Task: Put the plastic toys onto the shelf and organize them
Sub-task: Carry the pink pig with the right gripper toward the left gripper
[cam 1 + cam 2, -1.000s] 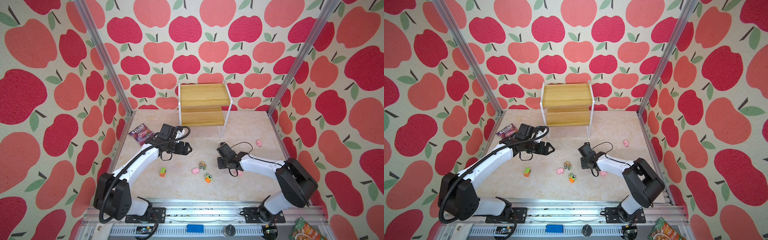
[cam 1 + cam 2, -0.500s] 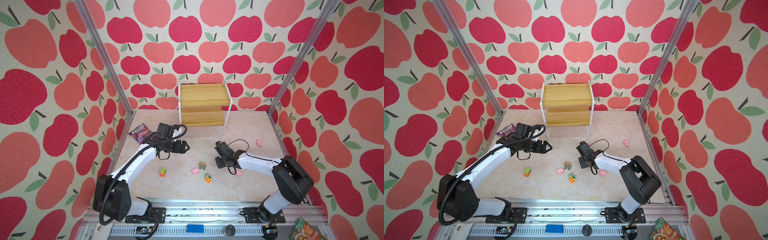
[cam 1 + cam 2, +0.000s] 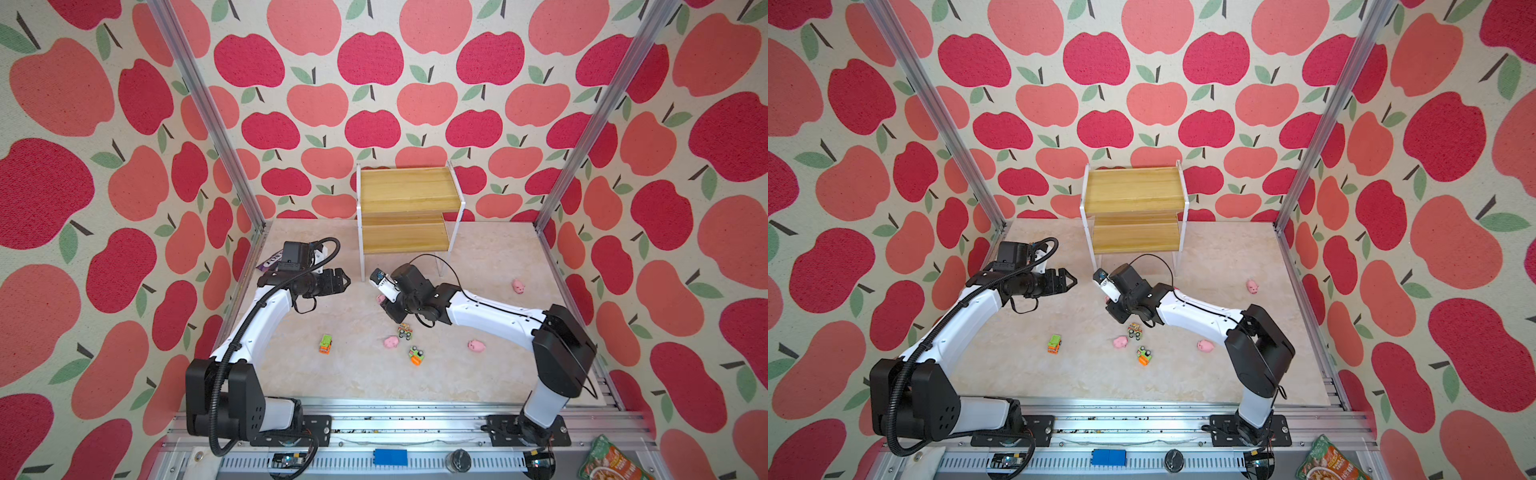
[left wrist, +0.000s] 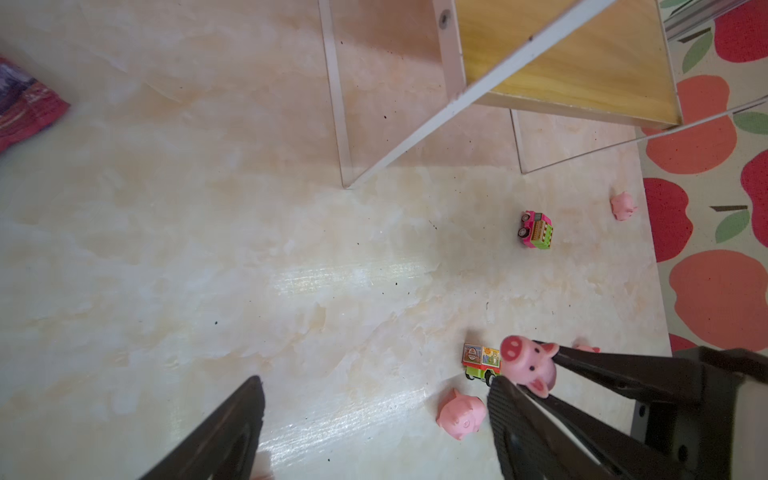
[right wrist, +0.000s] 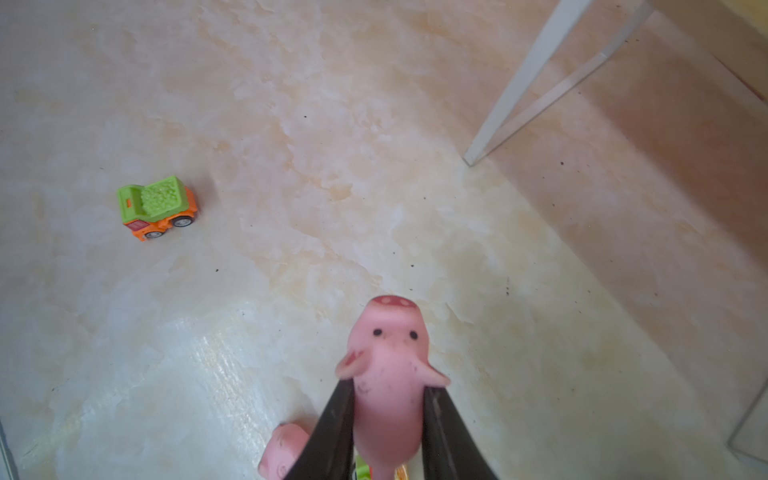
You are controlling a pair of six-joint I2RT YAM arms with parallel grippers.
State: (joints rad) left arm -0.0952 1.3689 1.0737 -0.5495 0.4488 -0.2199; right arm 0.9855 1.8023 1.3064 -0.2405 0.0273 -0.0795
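Front edge: a metal rail (image 3: 415,422) carries both arm bases; a green-and-orange snack packet (image 3: 611,461) lies beyond its right end.
Vehicles – four: the top views show three. The orange truck (image 3: 325,344) stands alone to the left, the orange car (image 3: 416,355) is nearest the rail, and the sticker car (image 3: 404,331) is just behind it. The pink-and-green truck (image 4: 536,230) shows only in the left wrist view.
Pigs – four: three are on the floor. The middle pig (image 3: 391,342) is just beside the sticker car, the right pig (image 3: 476,345) is near the right forearm, and the far pig (image 3: 518,286) is well apart by the right wall. The fourth is the held pig (image 5: 388,353).
Right gripper (image 5: 390,392): its fingers pinch the held pig by the body, snout pointing away from the wrist. The pig is lifted off the floor in front of the shelf's front-left leg.
Left gripper (image 3: 345,282): the fingers are spread wide with nothing between them. It hangs above the floor, facing the right gripper and apart from it.
Candy bag (image 3: 270,261): purple, flat by the left wall, partly hidden behind the left wrist.
Shelf (image 3: 405,191): two yellowish boards in a thin white frame, centred at the back wall (every toy is off it).
Surface: the floor (image 3: 353,386) is pale cream, marbled and glossy, with small dark specks.
Room: walls (image 3: 374,62) papered with red and coral apples, and aluminium posts (image 3: 208,112) at the back corners.
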